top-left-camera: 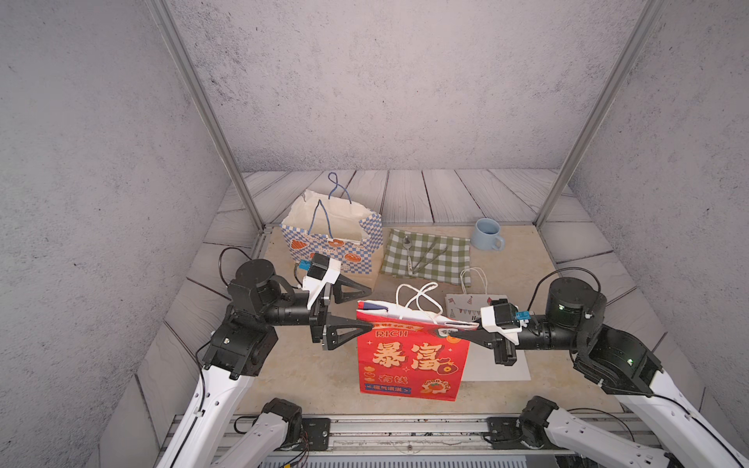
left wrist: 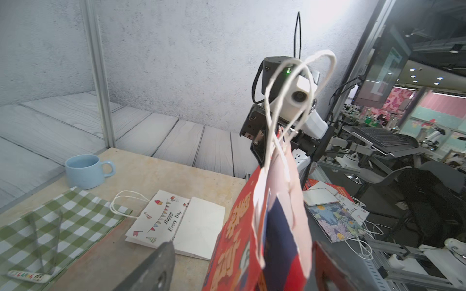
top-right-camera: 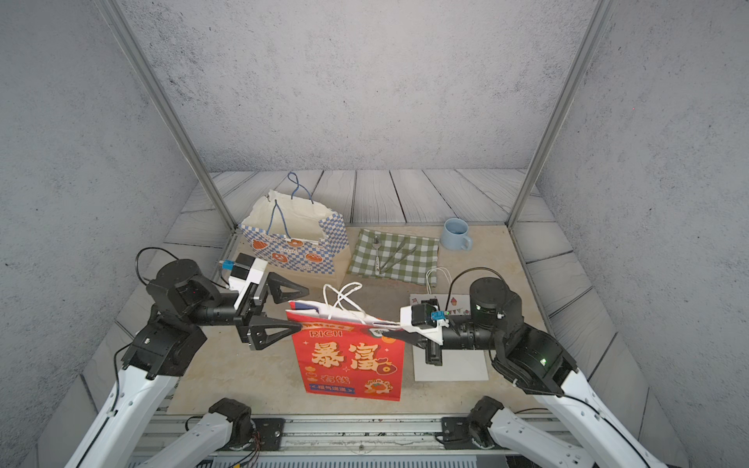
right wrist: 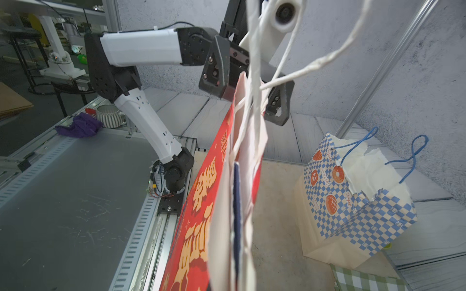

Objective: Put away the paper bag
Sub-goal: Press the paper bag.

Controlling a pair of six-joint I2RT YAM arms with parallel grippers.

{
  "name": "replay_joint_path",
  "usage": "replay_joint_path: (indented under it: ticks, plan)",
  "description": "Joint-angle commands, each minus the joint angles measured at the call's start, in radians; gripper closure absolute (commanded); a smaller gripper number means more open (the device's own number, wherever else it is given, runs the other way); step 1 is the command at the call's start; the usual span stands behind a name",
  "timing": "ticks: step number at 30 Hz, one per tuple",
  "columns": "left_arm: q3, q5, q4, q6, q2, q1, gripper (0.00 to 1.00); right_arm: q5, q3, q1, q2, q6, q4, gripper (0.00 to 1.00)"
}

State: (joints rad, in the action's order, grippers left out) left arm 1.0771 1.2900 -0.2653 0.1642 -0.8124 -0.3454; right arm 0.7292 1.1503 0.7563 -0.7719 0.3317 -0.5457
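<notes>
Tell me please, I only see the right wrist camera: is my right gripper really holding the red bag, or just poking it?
Observer: Holding it. In both top views the right gripper is shut on the top corner of the red bag.
Operator: Is there stuff I can't see?
Observer: Yes, a blue mug stands at the back, beside the green checked cloth.
Operator: Any more bags hiding?
Observer: One. A flat white bag printed "Happy Every Day" lies below that gripper.
</notes>
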Motion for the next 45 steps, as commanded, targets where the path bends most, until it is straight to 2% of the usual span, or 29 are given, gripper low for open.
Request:
replay_joint_path:
  ticks: [1,5,9,12,13,17,18,19,20,22,23,28,31,34,35,39,40,42,43,44,45]
  plan:
    - [0.017,0.075,0.057,0.049,-0.01,-0.006,0.25,-0.002,0.008,0.0,-0.007,-0.079,0.111,1.0]
    - [0.045,0.08,0.066,0.074,-0.031,-0.007,0.49,0.008,0.026,0.0,-0.02,-0.071,0.089,1.0]
    - [0.058,0.081,0.063,0.064,-0.039,-0.009,0.78,0.004,0.025,0.0,-0.032,-0.058,0.069,1.0]
    - [0.051,0.079,0.057,0.049,-0.039,-0.009,0.95,0.011,0.02,0.0,-0.047,-0.063,0.077,1.0]
    - [0.053,0.078,0.055,0.045,-0.038,-0.008,1.0,0.012,0.016,0.0,-0.051,-0.067,0.083,1.0]
    - [0.055,0.074,0.057,0.03,-0.03,-0.009,1.0,-0.014,0.022,0.001,-0.065,-0.109,0.092,1.0]
    - [0.055,0.069,0.051,0.02,-0.025,-0.009,1.0,-0.029,0.022,0.0,-0.066,-0.126,0.1,0.87]
    - [0.055,0.061,0.045,0.007,-0.02,-0.009,1.0,-0.046,0.02,0.0,-0.064,-0.155,0.113,0.7]
    - [0.055,0.052,0.04,-0.003,-0.014,-0.008,1.0,-0.057,0.015,0.0,-0.059,-0.179,0.133,0.6]
    - [0.055,0.031,0.041,-0.019,-0.003,-0.009,1.0,-0.064,-0.001,0.0,-0.041,-0.204,0.18,0.48]
    - [0.055,0.022,0.044,-0.023,0.0,-0.009,1.0,-0.064,-0.009,0.0,-0.034,-0.218,0.205,0.48]
    - [0.058,-0.001,0.078,-0.006,0.007,-0.008,1.0,-0.047,-0.024,0.0,-0.018,-0.287,0.306,0.65]
    - [0.063,-0.029,0.024,-0.051,0.007,-0.009,1.0,-0.033,-0.03,0.0,-0.011,-0.325,0.346,0.69]
    - [0.058,-0.025,0.072,-0.01,0.001,-0.009,1.0,0.007,-0.04,0.0,-0.013,-0.304,0.337,0.96]
    - [0.054,-0.02,0.111,0.017,0.0,-0.009,1.0,0.015,-0.04,0.0,-0.017,-0.294,0.329,1.0]
    - [0.079,-0.003,0.14,0.042,-0.013,-0.009,1.0,0.026,-0.033,0.001,-0.031,-0.292,0.324,1.0]
    - [0.087,0.001,0.131,0.037,-0.015,-0.009,1.0,0.018,-0.032,0.0,-0.029,-0.296,0.326,0.88]
    - [0.09,0.003,0.13,0.037,-0.014,-0.009,1.0,-0.042,-0.033,0.0,-0.02,-0.315,0.316,0.37]
    - [0.091,0.005,0.133,0.042,-0.013,-0.009,1.0,-0.078,-0.041,0.0,-0.01,-0.321,0.31,0.22]
    - [0.092,0.006,0.138,0.048,-0.012,-0.009,1.0,-0.107,-0.053,0.0,0.004,-0.318,0.309,0.13]
    - [0.093,0.005,0.147,0.057,-0.01,-0.009,1.0,-0.141,-0.074,0.0,0.025,-0.313,0.313,0.08]
